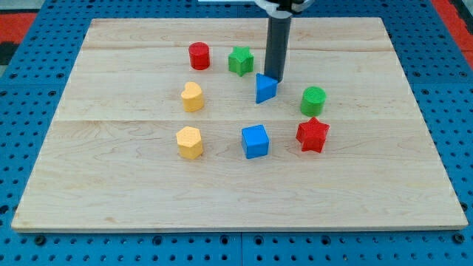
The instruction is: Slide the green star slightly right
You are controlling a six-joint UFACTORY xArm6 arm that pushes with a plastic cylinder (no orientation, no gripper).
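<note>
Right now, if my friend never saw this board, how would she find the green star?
Start at the wooden board and look along its upper part, near the middle. There the red cylinder stands, and the green star is just to its right in the view, left of my tip. It is the only green block with points; the other green block is round and sits lower right.

Rod (278, 44) cut off by the view's top. Blue triangle partly hides my tip (273, 77).
</note>
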